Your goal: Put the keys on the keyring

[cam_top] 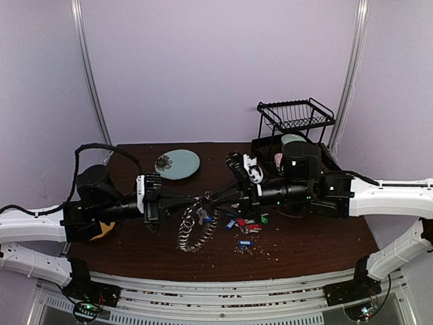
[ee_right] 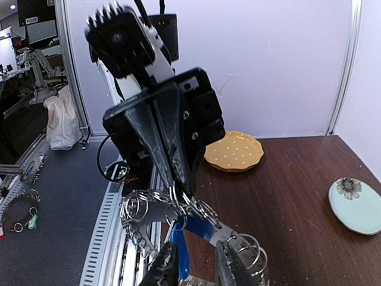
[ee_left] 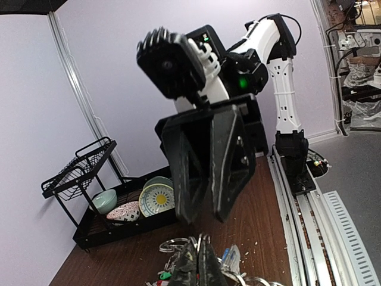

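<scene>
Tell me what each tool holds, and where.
The left tool pinches the keyring by its wire rim. The right tool stands open near a blue-tagged key and is not clamping it.

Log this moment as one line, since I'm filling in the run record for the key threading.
left claw: shut on keyring | right claw: open, nothing between fingers | loose keys: on table
</scene>
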